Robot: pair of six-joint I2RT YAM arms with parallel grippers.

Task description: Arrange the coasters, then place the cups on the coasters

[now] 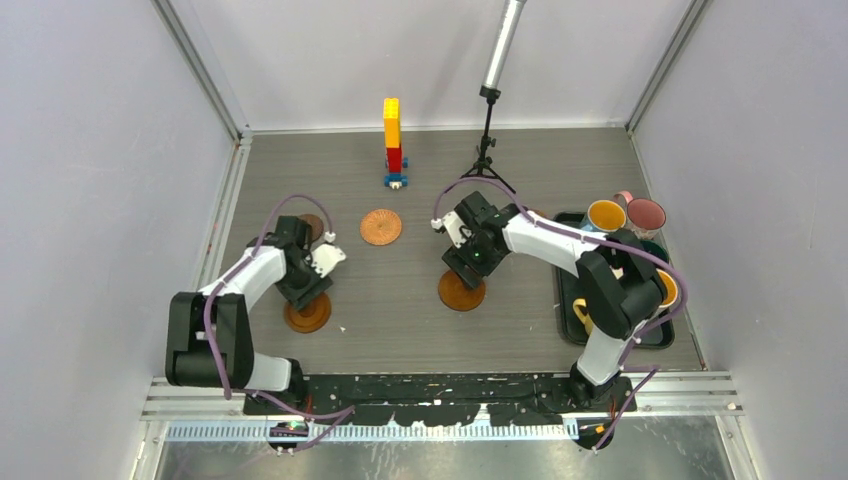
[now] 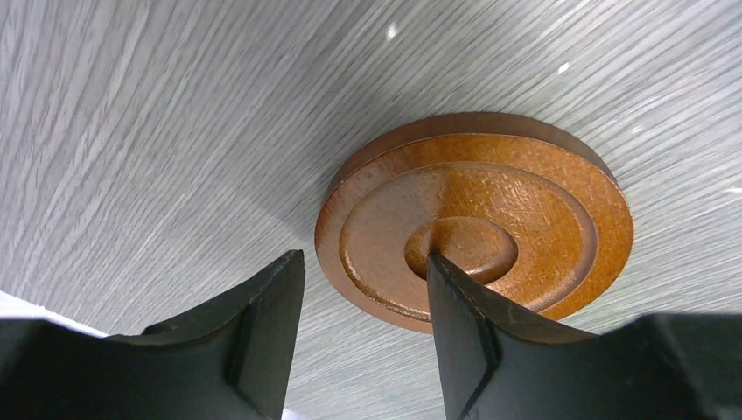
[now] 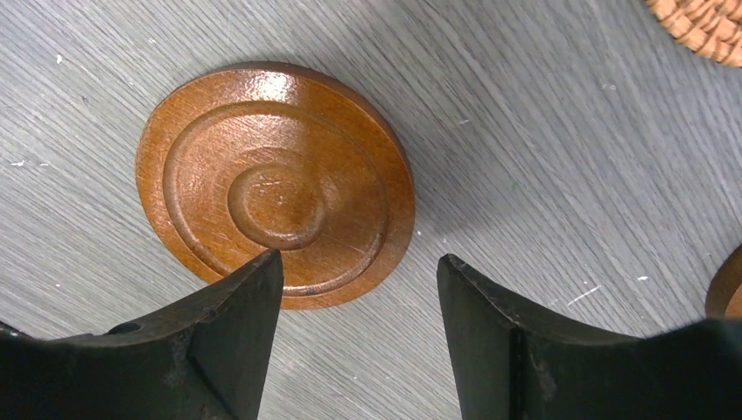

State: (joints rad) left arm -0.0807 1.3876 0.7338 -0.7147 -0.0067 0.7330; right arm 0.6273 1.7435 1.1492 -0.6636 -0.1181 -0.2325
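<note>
Two ringed coasters lying left of tray, cups standing on tray.
Left wrist: left claw gaping, straddling farther coaster at rim, one finger over its centre.
Right wrist: right claw gaping over coaster nearer tray.

lab test booth: white walls, aluminium-framed table.
</note>
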